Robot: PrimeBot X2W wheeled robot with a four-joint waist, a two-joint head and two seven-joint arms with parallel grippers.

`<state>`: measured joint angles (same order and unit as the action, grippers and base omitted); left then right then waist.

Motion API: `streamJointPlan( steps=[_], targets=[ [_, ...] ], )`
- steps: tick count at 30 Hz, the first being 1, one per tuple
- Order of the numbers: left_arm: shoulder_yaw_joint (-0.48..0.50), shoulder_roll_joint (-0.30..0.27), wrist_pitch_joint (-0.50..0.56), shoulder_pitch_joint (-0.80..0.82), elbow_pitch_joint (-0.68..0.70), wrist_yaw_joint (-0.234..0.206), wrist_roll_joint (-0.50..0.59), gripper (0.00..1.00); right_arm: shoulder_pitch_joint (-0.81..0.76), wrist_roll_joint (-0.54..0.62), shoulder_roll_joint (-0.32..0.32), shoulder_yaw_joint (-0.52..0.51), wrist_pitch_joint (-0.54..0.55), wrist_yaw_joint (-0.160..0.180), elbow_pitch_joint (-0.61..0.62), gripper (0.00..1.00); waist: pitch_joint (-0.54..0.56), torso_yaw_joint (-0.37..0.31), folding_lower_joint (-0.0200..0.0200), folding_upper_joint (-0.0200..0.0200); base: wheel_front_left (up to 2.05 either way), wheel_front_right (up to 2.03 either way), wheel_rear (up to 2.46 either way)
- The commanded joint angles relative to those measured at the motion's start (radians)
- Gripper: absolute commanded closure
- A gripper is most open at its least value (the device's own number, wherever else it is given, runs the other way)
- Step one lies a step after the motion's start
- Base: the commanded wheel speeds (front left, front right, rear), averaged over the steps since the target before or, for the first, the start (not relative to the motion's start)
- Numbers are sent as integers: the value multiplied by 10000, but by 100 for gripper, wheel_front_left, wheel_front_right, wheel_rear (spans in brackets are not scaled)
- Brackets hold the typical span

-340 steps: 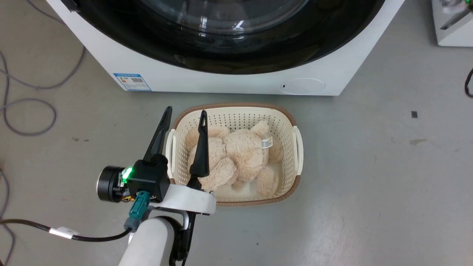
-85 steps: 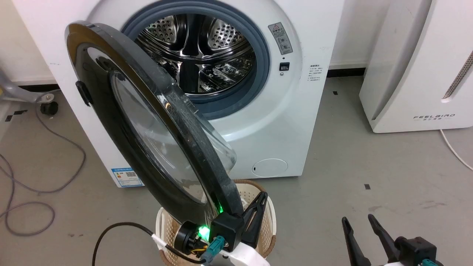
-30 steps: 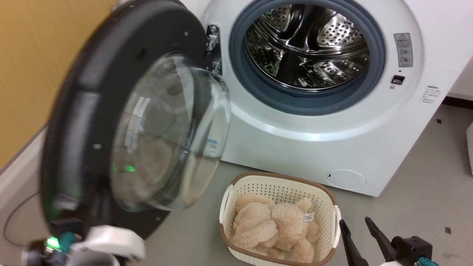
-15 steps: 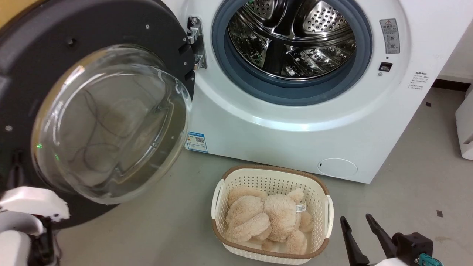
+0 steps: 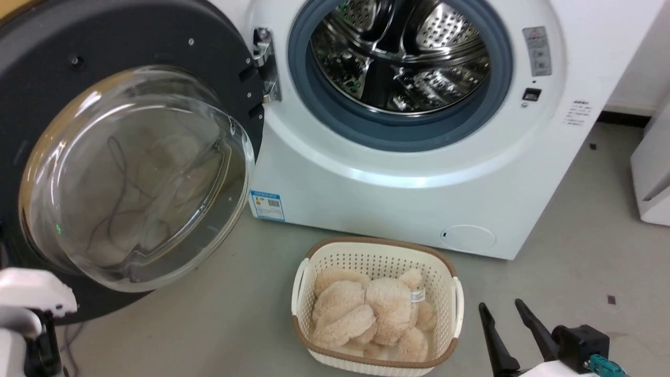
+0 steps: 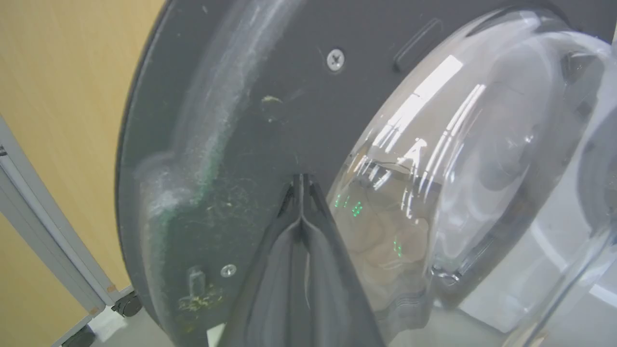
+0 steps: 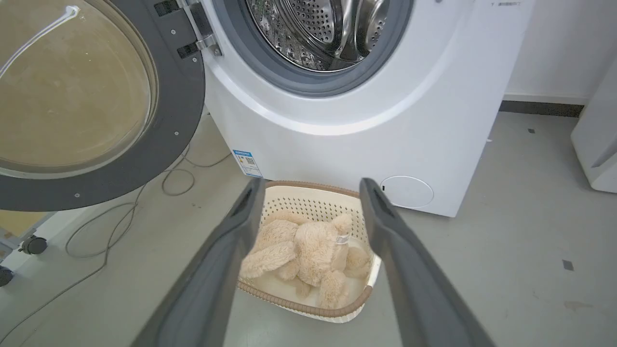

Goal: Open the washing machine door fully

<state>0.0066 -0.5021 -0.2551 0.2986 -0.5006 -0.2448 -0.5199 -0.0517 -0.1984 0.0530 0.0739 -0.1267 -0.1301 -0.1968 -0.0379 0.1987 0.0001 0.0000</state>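
**Washing machine door swung wide on its hinge**

The washing machine [image 5: 419, 199] is standing on the grey floor with its mouth uncovered. Its steel drum [image 5: 400, 52] and grey rubber gasket [image 5: 398, 133] are showing in part.

The washing machine door [image 5: 136, 178] is hanging from the hinge [image 5: 264, 63] at the machine's side. It is swung wide away from the mouth, so its grey inner rim and domed glass bowl are facing outward from the machine.

The left pincer [image 6: 301, 180] is lying clenched, its two fingers pressed together with nothing between them. Its tips are pointing at the door's grey inner rim; whether they are touching it cannot be told.

The right pincer [image 5: 500, 305] is hovering in front of the machine, on the side away from the hinge. It is released, its fingers [image 7: 217, 274] standing apart and gripping nothing.

A cream basket [image 5: 454, 301] is sitting on the floor just in front of the machine, near its round cap [image 5: 467, 238]. A beige plush toy [image 5: 366, 314] is lying inside the basket.

A small blue label [image 5: 267, 205] is showing at the machine's lower front corner on the hinge side. A white appliance [image 5: 651, 173] is standing apart from the machine on the side away from the hinge.
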Motion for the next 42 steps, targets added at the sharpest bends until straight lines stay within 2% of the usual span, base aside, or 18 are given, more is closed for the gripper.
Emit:
streamJointPlan(
  steps=[1, 5, 9, 15, 21, 22, 23, 24, 25, 32, 38, 42],
  targets=[
    [139, 96, -54, -373, 288, -79, 156, 100, 89, -55, -28, 9, -77, -6, -50, 0, 124, -114, -1, 0, 0, 0, 0],
    [577, 644, -62, -1732, 1851, -241, 616, 100, 69, -95, -28, 2, -216, -6, -159, 0, 268, -254, -1, 0, 0, 0, 0],
    [436, 1411, -64, -2991, 2978, -286, 747, 100, 62, -107, -28, 5, -296, -6, -247, 0, 353, -345, -1, 0, 0, 0, 0],
    [-510, 2172, 121, -4070, 4252, -381, 1071, 100, 40, -143, -28, -5, -398, -6, -205, 0, 498, -517, -1, 0, 0, 0, 0],
    [-1545, 2307, 525, -4044, 4577, -323, 1685, 100, 28, -118, -28, 104, -390, -6, -225, 0, 658, -980, -1, 0, 0, 0, 0],
    [-1733, 2326, 545, -3990, 4613, -314, 1832, 71, 28, -112, -28, 99, -389, -6, -230, 0, 683, -1085, -1, 0, 0, 0, 0],
    [-1914, 2354, 582, -3938, 4633, -300, 1957, 53, 31, -94, -28, 105, -389, -6, -230, 0, 707, -1205, -1, 0, 0, 0, 0],
    [-2076, 2390, 617, -3883, 4639, -274, 2048, 17, 29, -73, -28, 107, -380, -6, -234, 0, 733, -1326, -1, 0, 0, 0, 0],
    [-2225, 2421, 631, -3821, 4634, -249, 2140, 0, 21, -45, -28, 106, -367, -6, -238, 0, 758, -1452, -1, 0, 0, 0, 0],
    [-2953, 2477, 731, -3571, 4320, -149, 2652, 0, -114, 337, -28, 18, -229, -6, -142, 0, 911, -2388, -1, 0, 0, 0, 0],
    [-2987, 2665, 672, -3658, 4048, -226, 2493, 0, -291, 505, -28, 1, -52, -6, 60, 0, 1000, -2947, -1, 0, 0, 0, 0],
    [-2866, 2793, 577, -3713, 3921, -259, 2251, 0, -314, 523, -28, 23, 13, -6, 178, 0, 1027, -3067, -1, 0, 0, 0, 0]
  ],
)
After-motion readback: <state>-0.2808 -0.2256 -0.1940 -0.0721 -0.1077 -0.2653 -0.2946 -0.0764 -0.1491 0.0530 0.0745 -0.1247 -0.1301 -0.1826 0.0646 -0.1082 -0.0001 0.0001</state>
